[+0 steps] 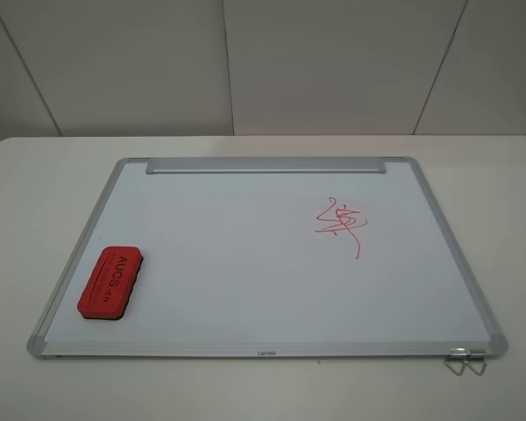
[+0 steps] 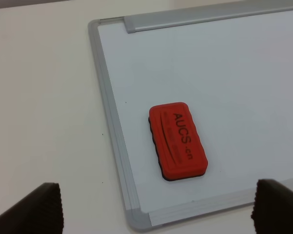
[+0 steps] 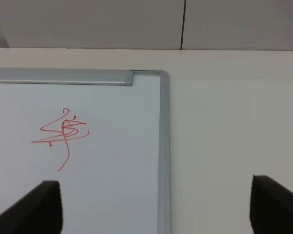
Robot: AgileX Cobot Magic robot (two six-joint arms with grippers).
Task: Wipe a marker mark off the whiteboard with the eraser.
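The whiteboard (image 1: 245, 263) lies flat on the table, silver strip along its far edge. The red eraser (image 1: 111, 281) with "AUCS" lettering rests on the board near its front left corner, also seen as eraser (image 2: 177, 141). My left gripper (image 2: 158, 210) hovers open short of it, nothing between the fingers. The only writing in view is a red scribble (image 1: 338, 224) on the right half, with a curl on top, a slanted line and a long tail curving down. A marker mark without such a tail shows nowhere. My right gripper (image 3: 154, 207) is open, back from the scribble (image 3: 62, 134).
The board sits on a white table (image 1: 35, 193) with a pale wall behind. A metal clip (image 1: 465, 360) sticks out at the board's front right corner. Neither arm shows in the exterior high view.
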